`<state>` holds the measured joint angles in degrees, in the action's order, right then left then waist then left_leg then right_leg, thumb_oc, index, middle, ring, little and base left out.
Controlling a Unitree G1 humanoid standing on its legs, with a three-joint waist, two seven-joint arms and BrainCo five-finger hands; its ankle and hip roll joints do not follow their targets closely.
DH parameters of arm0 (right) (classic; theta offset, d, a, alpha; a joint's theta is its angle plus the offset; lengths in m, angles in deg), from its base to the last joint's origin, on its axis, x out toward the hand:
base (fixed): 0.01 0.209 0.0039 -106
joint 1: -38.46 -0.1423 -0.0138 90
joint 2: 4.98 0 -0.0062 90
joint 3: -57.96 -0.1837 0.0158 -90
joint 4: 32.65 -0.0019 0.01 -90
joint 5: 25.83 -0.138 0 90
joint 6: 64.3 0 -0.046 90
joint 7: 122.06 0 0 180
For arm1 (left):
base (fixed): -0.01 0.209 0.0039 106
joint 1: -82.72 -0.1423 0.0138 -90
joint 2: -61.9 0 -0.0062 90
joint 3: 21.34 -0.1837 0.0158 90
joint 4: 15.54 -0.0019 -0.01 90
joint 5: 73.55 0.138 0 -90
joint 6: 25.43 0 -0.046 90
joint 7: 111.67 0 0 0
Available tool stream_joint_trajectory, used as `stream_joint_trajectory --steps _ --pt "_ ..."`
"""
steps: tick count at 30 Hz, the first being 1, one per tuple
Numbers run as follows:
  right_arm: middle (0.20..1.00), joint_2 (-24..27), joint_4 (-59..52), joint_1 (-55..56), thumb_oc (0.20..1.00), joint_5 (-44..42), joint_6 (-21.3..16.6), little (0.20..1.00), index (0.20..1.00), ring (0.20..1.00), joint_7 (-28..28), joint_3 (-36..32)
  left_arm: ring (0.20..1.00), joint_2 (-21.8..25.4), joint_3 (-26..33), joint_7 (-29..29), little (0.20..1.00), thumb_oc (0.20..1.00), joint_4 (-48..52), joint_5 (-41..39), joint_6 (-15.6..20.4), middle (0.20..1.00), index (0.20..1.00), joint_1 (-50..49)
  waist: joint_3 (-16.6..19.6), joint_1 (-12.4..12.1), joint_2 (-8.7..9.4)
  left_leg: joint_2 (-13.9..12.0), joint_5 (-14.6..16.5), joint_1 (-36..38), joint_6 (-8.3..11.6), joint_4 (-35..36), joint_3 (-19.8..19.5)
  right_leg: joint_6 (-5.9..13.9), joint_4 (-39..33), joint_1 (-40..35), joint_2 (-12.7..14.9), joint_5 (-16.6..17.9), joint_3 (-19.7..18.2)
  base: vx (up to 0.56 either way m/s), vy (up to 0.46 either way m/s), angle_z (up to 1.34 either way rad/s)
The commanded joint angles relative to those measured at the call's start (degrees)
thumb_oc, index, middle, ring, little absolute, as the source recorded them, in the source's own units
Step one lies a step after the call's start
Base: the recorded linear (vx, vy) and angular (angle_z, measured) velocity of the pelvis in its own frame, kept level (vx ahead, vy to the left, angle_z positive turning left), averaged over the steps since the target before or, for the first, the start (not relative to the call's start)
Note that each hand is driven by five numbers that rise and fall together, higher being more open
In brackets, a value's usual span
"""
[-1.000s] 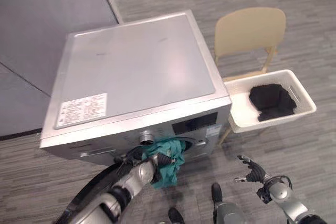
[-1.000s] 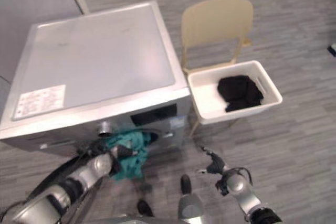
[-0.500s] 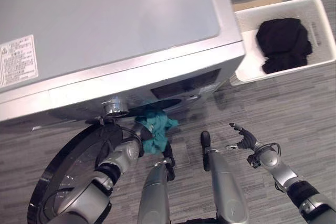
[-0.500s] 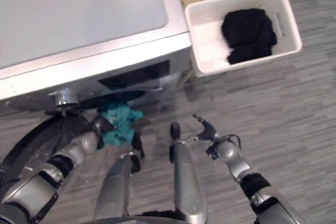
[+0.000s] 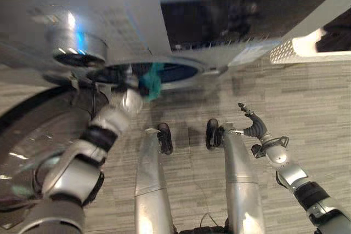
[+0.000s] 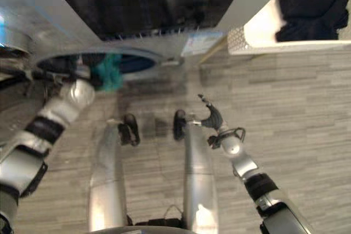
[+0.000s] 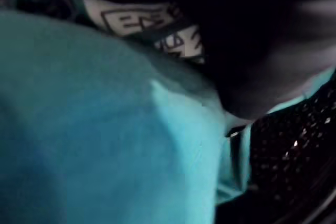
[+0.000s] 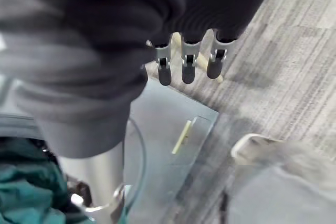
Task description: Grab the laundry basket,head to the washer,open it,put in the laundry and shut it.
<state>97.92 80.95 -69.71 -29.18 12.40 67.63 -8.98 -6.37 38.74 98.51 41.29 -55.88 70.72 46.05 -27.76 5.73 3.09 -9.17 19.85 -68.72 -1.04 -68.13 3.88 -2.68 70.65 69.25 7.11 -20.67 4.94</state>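
On the grey plank floor, the washer (image 5: 181, 31) stands open, and the left hand (image 5: 129, 101) has carried the teal garment (image 5: 151, 83) from outside the opening into the drum's mouth, its fingers hidden so their grip cannot be told, while the right hand (image 5: 253, 129) hangs loosely open and black laundry (image 6: 315, 4) waits in the basket (image 6: 247, 34).

No print can be read: the sticker (image 6: 204, 43) on the washer (image 6: 164, 4) front, upper middle of the frame, is too blurred.

the washer (image 5: 137, 20) stands ahead with its door (image 5: 33, 152) swung open to the left, a cloth (image 5: 150, 82) at the mouth of its drum, and the basket (image 6: 258, 36) beside its right side, holding clothes (image 6: 315, 6).
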Motion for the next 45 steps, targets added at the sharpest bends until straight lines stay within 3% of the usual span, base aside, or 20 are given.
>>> stream_joint_trajectory --steps 1,10,11,12,13,14,15,16,18,21,25,32,35,36,37,38,40,42,43,45 --pt "1.000 0.32 -1.64 5.10 1.000 -4.54 -5.11 1.000 1.000 1.000 0.86 0.58 0.200 0.15 -3.54 10.34 0.200 0.200 -7.00 3.93 -1.93 0.200 0.200 9.31 8.65 1.89 -1.37 -2.06 0.75 -2.03 0.57 2.78 -1.93 2.41 -4.45 1.26 0.96 -2.50 -0.62 -0.04 -0.048 0.01" --pt "1.000 4.77 -5.65 2.52 1.000 -10.31 -7.43 1.000 1.000 1.000 -0.55 0.40 0.200 5.32 -13.42 18.65 0.200 0.200 -18.88 -0.87 -5.18 0.200 0.200 33.83 9.74 3.97 -1.79 -3.62 1.08 -14.41 0.00 -3.39 -4.38 3.40 0.21 12.17 -0.59 -1.10 -0.43 -0.01 -0.004 -0.10" --pt "1.000 5.13 -6.11 2.22 1.000 -10.71 -7.52 1.000 1.000 1.000 -0.46 0.08 0.391 5.12 -13.94 18.04 0.391 0.391 -20.26 -2.23 -4.75 0.391 0.391 35.29 9.62 3.98 -1.90 -3.66 1.00 -15.65 -0.06 -4.06 -4.66 3.52 0.64 13.07 -0.60 -0.95 -0.42 0.00 0.000 0.00" --pt "1.000 5.39 -6.63 2.11 1.000 -10.97 -7.71 1.000 1.000 1.000 -0.37 -0.31 1.000 5.74 -14.53 17.38 1.000 1.000 -21.25 -3.17 -4.62 1.000 1.000 36.31 9.38 4.06 -2.01 -3.67 0.95 -16.45 -0.11 -4.67 -4.83 3.49 1.26 13.70 -0.63 -0.95 -0.29 0.00 0.000 0.00" --pt "1.000 6.04 -7.11 1.68 1.000 -11.72 -7.69 1.000 1.000 1.000 -0.77 -1.02 1.000 5.91 -15.50 12.51 1.000 1.000 -24.36 -5.88 -3.74 1.000 1.000 37.23 9.06 4.06 -2.33 -3.87 0.88 -17.36 -0.16 -5.63 -4.81 3.50 2.43 14.60 -0.61 -1.25 -0.39 0.00 0.000 0.00" --pt "1.000 6.06 -7.13 1.64 1.000 -11.77 -7.67 1.000 1.000 1.000 -0.81 -1.07 1.000 5.89 -15.60 12.39 1.000 1.000 -24.52 -5.98 -3.64 1.000 1.000 37.44 9.05 4.06 -2.34 -3.85 0.93 -17.48 -0.16 -5.74 -4.84 3.50 2.55 14.70 -0.58 -1.32 -0.39 0.00 0.000 0.00" --pt "1.000 6.15 -7.51 1.45 1.000 -11.81 -7.28 1.000 1.000 1.000 -1.37 -1.95 1.000 5.32 -15.06 6.25 1.000 1.000 -26.43 -9.20 -2.16 1.000 1.000 35.92 8.78 3.86 -2.53 -3.78 1.16 -17.62 -0.25 -6.94 -4.79 3.35 3.52 14.93 -0.65 -1.79 -0.25 0.00 0.000 0.00" --pt "1.000 6.21 -7.55 1.51 1.000 -11.83 -7.26 1.000 1.000 1.000 -1.39 -1.96 1.000 5.34 -15.01 6.13 1.000 1.000 -26.45 -9.25 -2.10 1.000 1.000 35.89 8.81 3.86 -2.58 -3.78 1.22 -17.65 -0.25 -7.01 -4.80 3.35 3.58 14.96 -0.64 -1.84 -0.24 0.00 0.000 0.00" --pt "1.000 6.43 -7.63 1.22 1.000 -11.11 -6.00 1.000 1.000 1.000 -3.16 -2.51 1.000 3.95 -15.96 -4.19 1.000 1.000 -28.71 -8.61 -1.68 1.000 1.000 31.85 9.42 3.59 -2.61 -3.83 1.87 -16.61 -0.18 -7.70 -4.70 3.24 4.26 14.21 -0.73 -2.67 -0.17 0.02 0.002 0.01" --pt "1.000 6.27 -7.31 1.35 1.000 -10.51 -5.05 1.000 1.000 1.000 -4.28 -3.24 1.000 2.33 -14.12 -9.97 1.000 1.000 -28.75 -9.20 -1.52 1.000 1.000 25.88 10.56 3.11 -2.48 -3.63 2.27 -15.38 0.14 -7.25 -4.84 3.12 3.70 13.05 -0.76 -2.97 -0.03 0.02 0.006 0.03" --pt "1.000 6.12 -6.69 1.26 1.000 -10.82 -4.37 1.000 1.000 1.000 -4.39 -3.56 1.000 1.47 -10.56 -12.16 1.000 1.000 -25.40 -10.19 -1.02 1.000 1.000 18.08 11.61 2.44 -2.62 -3.49 1.83 -12.57 0.73 -4.44 -4.40 3.01 1.43 10.43 -0.42 -2.89 0.63 -0.01 0.001 0.07" --pt "1.000 4.86 -5.26 0.08 1.000 -8.92 -2.80 1.000 1.000 1.000 -3.99 -3.55 1.000 1.45 -1.71 -13.55 1.000 1.000 -15.26 -11.82 0.32 1.000 1.000 1.86 13.44 0.82 -2.64 -2.85 -1.69 -3.49 2.22 7.03 -3.03 3.59 -8.52 1.96 -0.20 -0.63 1.65 -0.04 -0.001 0.13" --pt "1.000 3.73 -4.05 1.35 1.000 -8.39 -2.49 1.000 1.000 1.000 -3.51 -3.86 1.000 -1.05 3.68 -13.47 1.000 1.000 -10.28 -14.79 2.41 1.000 1.000 -8.30 13.83 -0.02 -2.32 -2.79 -3.44 3.58 2.82 13.39 -1.81 4.06 -14.05 -4.22 0.00 0.97 2.38 -0.02 0.014 0.06" --pt "1.000 2.36 -2.44 2.99 1.000 -8.77 -2.18 1.000 1.000 1.000 -3.34 -4.20 1.000 -4.17 6.77 -14.58 1.000 1.000 -8.49 -19.15 3.80 1.000 1.000 -15.16 14.02 -0.39 -2.12 -2.58 -4.70 9.06 2.96 18.61 -1.11 4.60 -18.05 -8.77 0.03 2.19 2.54 0.00 0.011 0.05" --pt "1.000 2.37 -2.44 2.99 1.000 -8.77 -2.18 1.000 1.000 1.000 -3.33 -4.18 1.000 -4.16 6.79 -14.58 1.000 1.000 -8.47 -19.15 3.80 1.000 1.000 -15.19 13.95 -0.37 -2.09 -2.56 -4.73 9.20 2.95 18.69 -1.07 4.60 -18.11 -8.89 0.03 2.21 2.53 0.04 0.031 0.07" --pt "1.000 0.95 -0.64 5.53 1.000 -7.87 -1.57 1.000 1.000 1.000 -3.61 -4.72 1.000 -7.22 9.55 -15.34 1.000 1.000 -5.95 -22.26 5.44 1.000 1.000 -23.04 14.25 -0.91 -1.75 -2.00 -6.02 15.93 3.16 24.46 -0.28 4.91 -23.05 -14.83 0.03 3.70 2.53 0.03 0.019 0.07" --pt "1.000 0.33 0.26 6.86 1.000 -7.56 -1.19 1.000 1.000 1.000 -3.89 -4.82 1.000 -8.94 10.59 -16.03 1.000 1.000 -5.26 -24.16 5.92 1.000 1.000 -26.65 13.95 -1.11 -1.43 -1.64 -6.84 20.01 3.26 27.70 0.35 5.05 -26.00 -18.66 -0.09 4.49 2.58 0.05 0.021 0.04" --pt "1.000 -0.95 5.09 9.99 1.000 -5.24 -0.12 1.000 1.000 1.000 -4.20 -4.83 1.000 -12.52 12.92 -18.48 1.000 1.000 -4.43 -28.23 7.08 1.000 1.000 -35.80 13.28 -1.52 -0.87 -0.43 -9.22 32.85 3.55 37.75 2.27 6.09 -35.03 -30.30 -0.79 7.11 2.53 0.13 0.032 -0.01" --pt "1.000 -0.96 5.09 10.02 1.000 -5.22 -0.13 1.000 1.000 1.000 -4.19 -4.79 1.000 -12.51 12.95 -18.49 1.000 1.000 -4.38 -28.24 7.08 1.000 1.000 -35.88 13.02 -1.54 -0.81 -0.41 -9.35 33.39 3.56 38.10 2.36 6.10 -35.27 -30.75 -0.80 7.21 2.50 0.07 0.020 -0.11" --pt "1.000 -1.55 7.81 10.99 1.000 -2.88 0.60 1.000 1.000 1.000 -4.39 -4.24 1.000 -14.03 13.18 -20.24 1.000 1.000 -4.72 -29.32 7.09 1.000 1.000 -40.01 13.26 -1.61 -0.54 0.38 -12.44 40.29 3.37 44.96 3.74 6.14 -41.93 -37.42 -1.29 10.08 2.63 0.08 0.019 -0.19"
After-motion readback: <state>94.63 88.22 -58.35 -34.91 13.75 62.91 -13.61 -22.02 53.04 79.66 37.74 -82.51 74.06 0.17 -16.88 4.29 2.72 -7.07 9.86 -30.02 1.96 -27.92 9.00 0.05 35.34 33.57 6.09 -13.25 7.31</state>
